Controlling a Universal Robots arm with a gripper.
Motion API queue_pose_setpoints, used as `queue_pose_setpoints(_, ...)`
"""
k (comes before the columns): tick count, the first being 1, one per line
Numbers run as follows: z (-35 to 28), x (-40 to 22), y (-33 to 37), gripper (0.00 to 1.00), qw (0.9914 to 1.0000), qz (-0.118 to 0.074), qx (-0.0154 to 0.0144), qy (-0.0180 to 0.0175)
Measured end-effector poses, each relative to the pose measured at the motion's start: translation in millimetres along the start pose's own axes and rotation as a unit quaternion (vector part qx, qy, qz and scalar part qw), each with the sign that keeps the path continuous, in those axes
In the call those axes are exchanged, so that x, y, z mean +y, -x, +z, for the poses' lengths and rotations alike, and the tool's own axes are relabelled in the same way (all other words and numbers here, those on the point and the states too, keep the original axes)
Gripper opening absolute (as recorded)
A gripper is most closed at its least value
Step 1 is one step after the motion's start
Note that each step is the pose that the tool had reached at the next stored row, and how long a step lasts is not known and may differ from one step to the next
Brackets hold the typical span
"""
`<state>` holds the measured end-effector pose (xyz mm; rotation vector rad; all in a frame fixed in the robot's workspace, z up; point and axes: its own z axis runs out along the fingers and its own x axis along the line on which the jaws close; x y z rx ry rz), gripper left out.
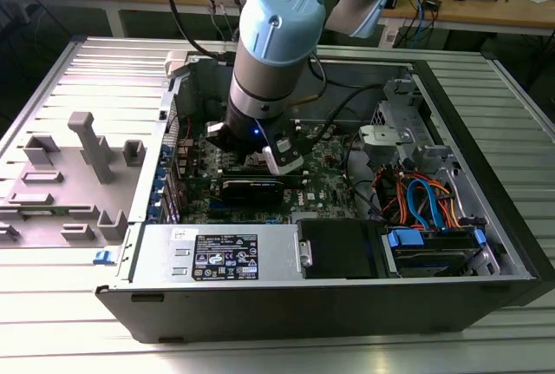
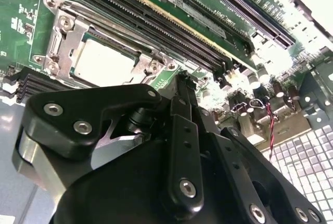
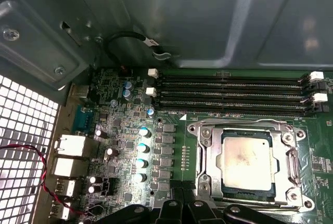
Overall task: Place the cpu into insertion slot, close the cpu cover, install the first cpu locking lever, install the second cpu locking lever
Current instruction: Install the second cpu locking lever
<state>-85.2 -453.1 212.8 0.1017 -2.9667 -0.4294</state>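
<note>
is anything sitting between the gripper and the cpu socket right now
Nothing visible does. The black gripper hangs just beside the silvery square cpu cover, which lies over the grey metal-topped cpu; only bare green motherboard lies between.

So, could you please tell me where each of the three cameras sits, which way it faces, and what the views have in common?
Exterior view: off the arm, above and in front of the open computer case, looking down into it; the arm's grey and blue wrist joints reach into the case.
Second wrist view: on the arm, looking along the black gripper at the motherboard.
First wrist view: on the arm, facing the motherboard and case wall; black gripper parts show at one edge.
Shared: both wrist views show the cpu seated under the cpu cover, beside the memory slots.
</note>
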Motion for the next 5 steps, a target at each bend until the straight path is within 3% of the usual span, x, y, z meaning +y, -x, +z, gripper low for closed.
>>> queue_pose_setpoints(5,-0.1,0.0,0.0,0.11,1.00000,0.000,0.0008,0.0000)
